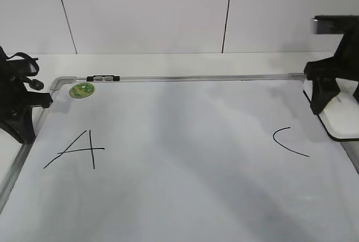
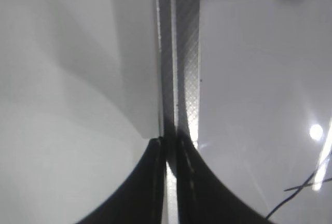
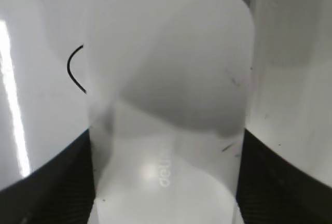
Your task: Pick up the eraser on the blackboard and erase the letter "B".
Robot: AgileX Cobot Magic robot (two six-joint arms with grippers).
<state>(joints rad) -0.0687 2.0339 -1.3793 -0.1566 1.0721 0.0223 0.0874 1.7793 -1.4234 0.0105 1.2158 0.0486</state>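
Observation:
The blackboard (image 1: 185, 163) is a white board in a silver frame that fills the table. The eraser (image 1: 341, 125), a white rounded block with a dark base, is in the air above its right edge. My right gripper (image 1: 338, 102) holds it. In the right wrist view both black fingers (image 3: 67, 177) press against the long sides of the eraser (image 3: 171, 79), which has grey lettering on top. At the left edge my left gripper (image 1: 25, 113) is shut and empty. Its tips (image 2: 168, 141) hang over the board's metal frame (image 2: 185, 53). No letter "B" shows in any view.
A black "A" (image 1: 78, 150) is drawn at the board's left and a "C" (image 1: 289, 142) at its right, near the eraser. A round green sticker (image 1: 82, 90) and a dark clip (image 1: 104, 78) sit at the top left corner. A white wall stands behind.

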